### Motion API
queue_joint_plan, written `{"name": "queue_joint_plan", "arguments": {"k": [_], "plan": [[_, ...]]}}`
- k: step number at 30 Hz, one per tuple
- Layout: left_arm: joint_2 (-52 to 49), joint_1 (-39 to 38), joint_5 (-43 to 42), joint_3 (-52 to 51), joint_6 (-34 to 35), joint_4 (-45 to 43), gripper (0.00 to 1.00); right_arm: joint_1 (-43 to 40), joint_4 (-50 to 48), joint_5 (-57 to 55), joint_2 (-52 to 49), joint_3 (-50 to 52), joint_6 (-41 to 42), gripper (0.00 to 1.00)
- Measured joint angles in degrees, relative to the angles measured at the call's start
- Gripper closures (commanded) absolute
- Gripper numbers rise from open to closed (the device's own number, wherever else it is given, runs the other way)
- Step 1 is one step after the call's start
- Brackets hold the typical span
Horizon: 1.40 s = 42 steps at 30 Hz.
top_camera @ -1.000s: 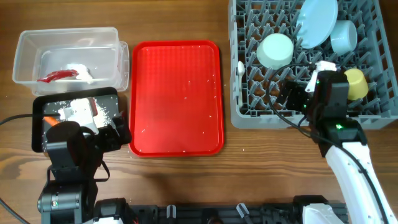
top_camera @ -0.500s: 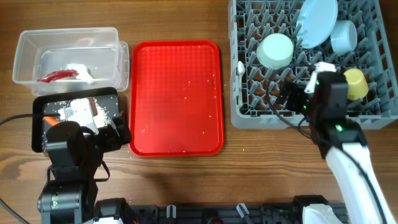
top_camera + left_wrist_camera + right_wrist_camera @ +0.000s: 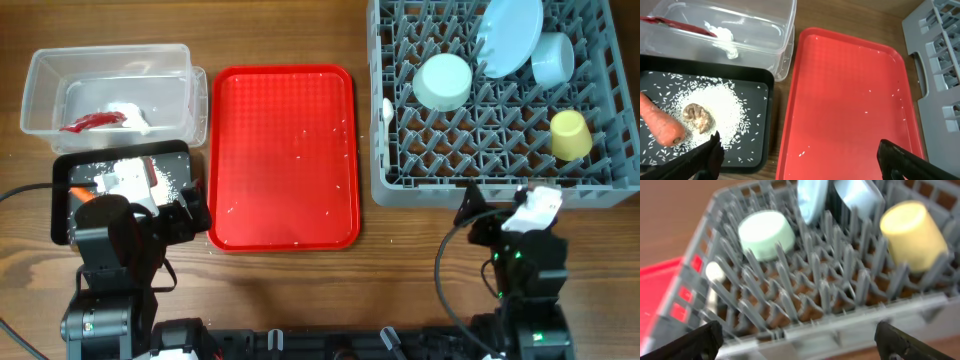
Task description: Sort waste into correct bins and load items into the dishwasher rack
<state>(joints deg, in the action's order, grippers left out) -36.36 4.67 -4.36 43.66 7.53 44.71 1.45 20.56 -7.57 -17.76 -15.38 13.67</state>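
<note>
Grey plastic, the rack (image 3: 430, 192) stands right of the red tray (image 3: 270, 130) and looks only partly loaded. The plate (image 3: 510, 35) stands on edge among the pegs and the blue bowl (image 3: 552, 58) sits just beside it. The green bowl (image 3: 443, 80) is upside down, the yellow cup (image 3: 570, 133) is too, and the spoon (image 3: 387, 108) is at the wall nearest the tray.

Left of the red tray, the clear tub (image 3: 40, 95) holds the wrapper (image 3: 90, 122) and a white scrap (image 3: 130, 115) I cannot identify. The black tray (image 3: 755, 85) holds the carrot (image 3: 660, 122), the brown lump (image 3: 697, 117) and a heap of rice (image 3: 725, 107).

What seems left is a thin scatter of loose grains (image 3: 867, 112) on the red tray itself, whose long axis runs away from the robot. They lie ahead of the left gripper (image 3: 800, 150) — it hangs over the black tray's right edge, spread wide and holding nothing. The right gripper (image 3: 797, 337) sits at the rack's near edge, facing it, equally wide and empty. By my reading the left arm is nearer — though grains that small would be hard to pinch.
</note>
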Motion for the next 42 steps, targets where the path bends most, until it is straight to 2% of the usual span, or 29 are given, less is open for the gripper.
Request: {"name": "queue_joint_plan", "arguments": {"k": [5, 17, 21, 28, 35, 42], "plan": [[0.0, 0.0, 0.0, -0.02, 0.0, -0.02, 0.0, 0.0, -6.08, 0.42, 1.29, 4.55, 0.0, 0.0], [0.0, 0.0, 0.0, -0.02, 0.0, 0.02, 0.0, 0.0, -34.8, 2.34, 1.73, 13.22, -0.02, 0.0], [0.0, 0.0, 0.0, -0.02, 0.0, 0.0, 0.0, 0.0, -38.56, 2.64, 1.75, 14.84, -0.02, 0.0], [0.0, 0.0, 0.0, -0.02, 0.0, 0.02, 0.0, 0.0, -37.24, 2.67, 3.85, 14.93, -0.02, 0.0], [0.0, 0.0, 0.0, -0.07, 0.0, 0.02, 0.0, 0.0, -22.03, 2.91, 14.95, 15.04, -0.02, 0.0], [0.0, 0.0, 0.0, -0.09, 0.0, 0.02, 0.0, 0.0, -21.18, 3.69, 16.65, 15.02, -0.02, 0.0]]}}
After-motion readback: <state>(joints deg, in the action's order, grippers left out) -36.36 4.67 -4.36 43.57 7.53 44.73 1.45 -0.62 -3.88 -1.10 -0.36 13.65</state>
